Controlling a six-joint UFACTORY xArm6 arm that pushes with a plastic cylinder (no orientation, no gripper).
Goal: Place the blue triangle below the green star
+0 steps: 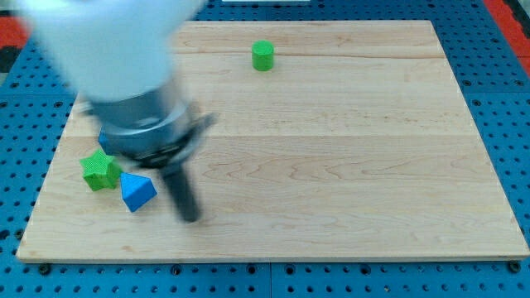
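Blue triangle (137,191) lies in the lower left of the frame, on the wooden bench (348,165), with 1 corner pointing toward the frame's bottom. Green star (100,170) sits just to its upper left, and the 2 blocks look to be touching or very nearly so; which it is cannot be told. The triangle is thus to the lower right of the star, not directly under it.

My tip (190,218) rests on the bench just to the right of the blue triangle, a little lower in the frame than the block's centre, with a narrow strip of bare wood between them. The dark rod slants up and to the left from the tip into a blurred grey collar and a pale arm body that fills the upper left of the frame and hides part of the bench behind it. This arm carries no jaws, only the rod.

Far off, near the top edge of the bench and slightly left of centre, stands 1 green cylinder (262,55), well apart from everything else. Blue pegboard (497,83) surrounds the bench on all sides.
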